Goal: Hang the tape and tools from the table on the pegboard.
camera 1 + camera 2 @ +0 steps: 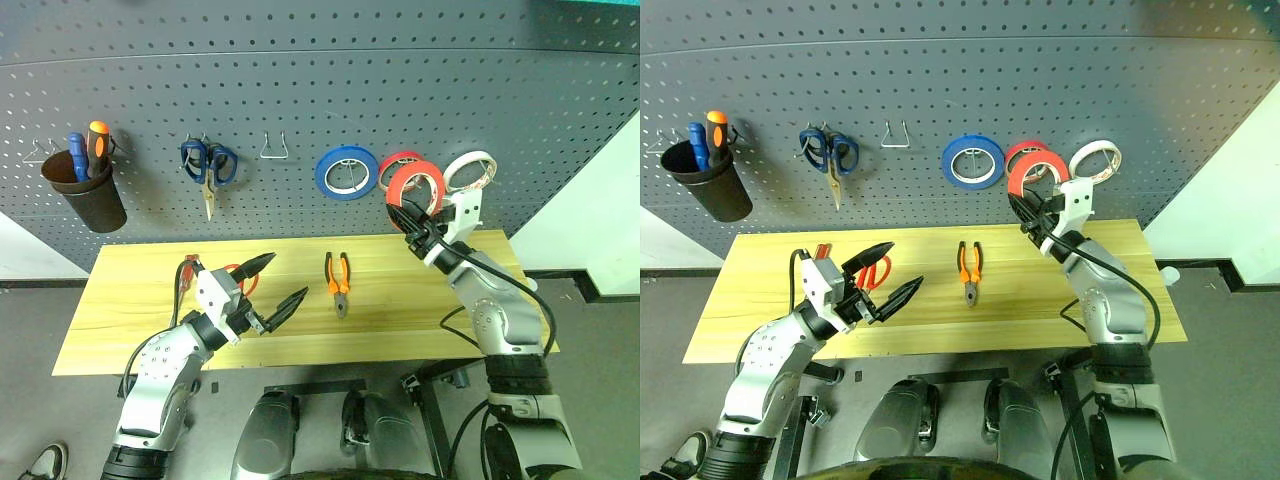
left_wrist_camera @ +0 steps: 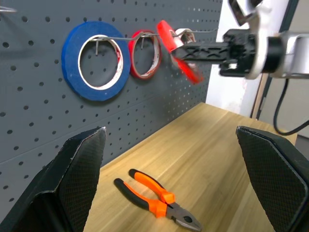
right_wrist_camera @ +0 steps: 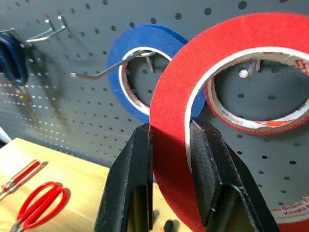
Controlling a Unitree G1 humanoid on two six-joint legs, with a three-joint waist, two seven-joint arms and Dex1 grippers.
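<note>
My right gripper [image 3: 169, 140] is shut on the rim of the red-orange tape [image 3: 193, 96], holding the ring upright just in front of the pegboard [image 1: 300, 90]. Through its hole shows a peg with another red roll [image 3: 260, 121] hanging on it. On the table [image 1: 420, 300] lie the orange-and-black pliers [image 1: 337, 282] at the middle. The red scissors [image 3: 41, 205] and the slim red screwdriver [image 3: 19, 176] lie further left. My left gripper [image 1: 285, 277] hovers open and empty over the table's left part, just in front of the scissors.
On the board hang a blue roll [image 1: 347, 172], a white roll [image 1: 470, 172], blue-handled scissors [image 1: 208, 165] and an empty wire hook [image 1: 275, 148]. A black cup [image 1: 85, 190] at the far left holds blue and orange screwdrivers.
</note>
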